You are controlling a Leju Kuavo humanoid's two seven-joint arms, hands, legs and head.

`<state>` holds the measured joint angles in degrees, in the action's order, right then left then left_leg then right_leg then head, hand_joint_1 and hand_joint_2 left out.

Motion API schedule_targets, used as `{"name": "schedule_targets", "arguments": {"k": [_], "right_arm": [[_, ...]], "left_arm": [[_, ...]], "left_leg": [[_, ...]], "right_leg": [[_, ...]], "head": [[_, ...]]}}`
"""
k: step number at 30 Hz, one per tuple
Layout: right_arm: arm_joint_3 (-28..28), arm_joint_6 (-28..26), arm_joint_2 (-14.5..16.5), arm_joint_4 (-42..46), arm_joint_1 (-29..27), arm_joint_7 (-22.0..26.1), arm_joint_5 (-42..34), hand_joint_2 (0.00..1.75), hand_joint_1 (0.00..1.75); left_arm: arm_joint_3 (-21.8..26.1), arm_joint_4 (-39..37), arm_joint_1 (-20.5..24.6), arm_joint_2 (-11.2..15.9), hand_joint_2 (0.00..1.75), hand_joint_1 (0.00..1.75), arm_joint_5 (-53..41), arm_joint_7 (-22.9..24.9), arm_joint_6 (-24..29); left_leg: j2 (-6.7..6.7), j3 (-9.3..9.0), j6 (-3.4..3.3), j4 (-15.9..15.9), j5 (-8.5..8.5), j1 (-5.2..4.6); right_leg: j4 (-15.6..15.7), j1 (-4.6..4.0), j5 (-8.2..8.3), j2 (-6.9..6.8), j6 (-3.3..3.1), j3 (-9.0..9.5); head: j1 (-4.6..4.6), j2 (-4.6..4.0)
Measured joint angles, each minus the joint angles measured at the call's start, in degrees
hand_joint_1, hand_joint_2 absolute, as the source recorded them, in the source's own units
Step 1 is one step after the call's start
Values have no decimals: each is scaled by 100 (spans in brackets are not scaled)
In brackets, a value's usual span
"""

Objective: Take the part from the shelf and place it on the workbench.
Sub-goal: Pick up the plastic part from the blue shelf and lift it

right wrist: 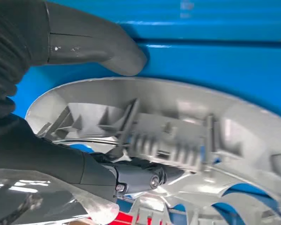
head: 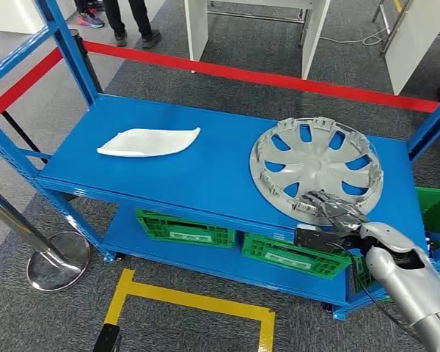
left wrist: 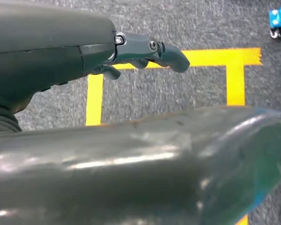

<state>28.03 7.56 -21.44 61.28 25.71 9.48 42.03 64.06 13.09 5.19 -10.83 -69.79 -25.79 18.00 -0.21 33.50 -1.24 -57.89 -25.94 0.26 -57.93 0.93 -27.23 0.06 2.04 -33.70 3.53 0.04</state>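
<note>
- Head view: there's a blue shelf (head: 207, 169) with a silver hubcap (head: 316, 167) lying flat on the top deck, over at about 3 o'clock from the deck's middle, inside face up, blue showing through the spoke gaps.
- A flat white plastic piece (head: 149, 142) lies at about 9 o'clock on the same deck, well apart from the hubcap.
- The right hand (head: 333, 209) comes in from 5 o'clock and sits on the hubcap's near rim, dark fingers lying over the edge. It looks like it's still open around the rim, not gripping yet, with the silver forearm trailing off to the corner.
- On the lower deck there are green crates (head: 185, 231) side by side, and more green at the far right.
- On the floor: yellow tape lines (head: 196, 301) on grey carpet in front of the shelf, a red barrier strip (head: 251, 76) running behind it, a chrome post with a round base (head: 57, 260) at 8 o'clock, and a person's legs and shoes (head: 130, 22) at 11 o'clock.
- Left wrist view: the left hand (left wrist: 146, 52) hangs over the carpet and the yellow tape (left wrist: 234, 70), fingers held fairly straight and close together with nothing in them. A small blue bit with a caster (left wrist: 278, 21) sits in the corner.
- Right wrist view: up close, the thick thumb (right wrist: 107, 47) is still open just outside the hubcap's outer rim (right wrist: 167, 101) while the dark fingers (right wrist: 142, 178) reach inside over the ribs and clips, so the rim lies between them but isn't pinched yet. Blue shelf behind it all.
</note>
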Motion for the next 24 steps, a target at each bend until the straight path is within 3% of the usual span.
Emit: {"name": "schedule_targets", "arguments": {"k": [2,5,6,7,8,9,11,12,13,15,17,21,22,23,24], "right_arm": [[16,43,-33,-27,12,0,-49,175,0],[58,142,-102,-132,34,16,-159,175,0],[70,159,-115,-164,36,26,-178,175,0],[81,168,-125,-186,40,36,-187,175,0],[91,175,-134,-202,51,42,-194,175,1],[102,185,-147,-214,71,48,-207,175,26],[129,220,-168,-238,128,62,-257,175,110],[144,235,-176,-250,154,72,-290,175,152],[158,246,-182,-262,174,84,-322,175,171],[182,250,-192,-283,202,115,-385,175,175],[197,245,-202,-298,220,152,-449,175,175],[209,215,-212,-304,224,186,-511,175,175],[214,210,-214,-304,224,189,-519,175,175],[219,204,-218,-305,224,192,-527,175,175],[222,198,-222,-305,224,194,-533,175,175]], "left_arm": [[1,0,7,1,0,0,0,-5,8],[2,0,7,-1,0,0,-1,-13,16],[2,0,2,-2,0,0,-2,-13,16],[2,0,-2,-2,0,0,-2,-13,16],[3,0,-1,-3,0,0,-2,-13,17],[3,0,1,-3,0,0,-1,-14,19],[4,0,6,-3,0,0,0,-17,29],[4,0,8,-3,0,0,0,-20,34],[4,0,8,-3,0,0,1,-22,40],[4,0,8,-1,0,0,2,-26,49],[4,0,10,5,0,0,10,-30,59],[4,-1,-3,13,0,0,23,-39,69],[4,-1,-9,14,0,0,25,-40,69],[4,-2,-12,17,0,0,28,-42,69],[4,-2,-13,22,0,0,32,-44,70]], "left_leg": [[1,-7,-32,18,16,3],[3,-4,-79,34,31,-6],[4,-4,-81,33,30,-11],[4,-7,-82,31,28,-13],[4,-13,-80,29,26,-13],[3,-21,-75,25,21,-13],[-2,-22,-45,4,4,-26],[-4,-14,-20,-7,1,-33],[-7,-5,9,-12,3,-37],[-8,-1,72,-9,6,-28],[-3,52,137,-173,-126,-17],[2,624,224,-1516,-762,14],[3,681,230,-1652,-763,20],[3,630,228,-1556,-652,24],[3,480,219,-1253,-460,28]], "right_leg": [[-201,4,-142,-1,15,-98],[-1250,7,-644,-1,54,-600],[-1530,7,-718,-2,63,-737],[-1604,8,-682,-2,68,-777],[-1442,9,-540,-4,65,-698],[-1085,11,-334,-6,56,-519],[-311,5,-59,-7,17,-121],[-84,-4,-13,-5,-7,1],[6,-17,-22,-1,-35,54],[29,-27,-2,1,-97,77],[60,-8,20,-8,-162,105],[74,6,23,-22,-211,123],[74,6,22,-19,-210,127],[73,6,21,-16,-208,134],[73,6,18,-12,-203,147]], "head": [[-17,0],[-42,0],[-41,0],[-43,0],[-43,0],[-43,0],[-40,0],[-36,0],[-34,0],[-34,0],[-22,0],[-6,0],[-6,0],[-6,0],[-5,0]]}}
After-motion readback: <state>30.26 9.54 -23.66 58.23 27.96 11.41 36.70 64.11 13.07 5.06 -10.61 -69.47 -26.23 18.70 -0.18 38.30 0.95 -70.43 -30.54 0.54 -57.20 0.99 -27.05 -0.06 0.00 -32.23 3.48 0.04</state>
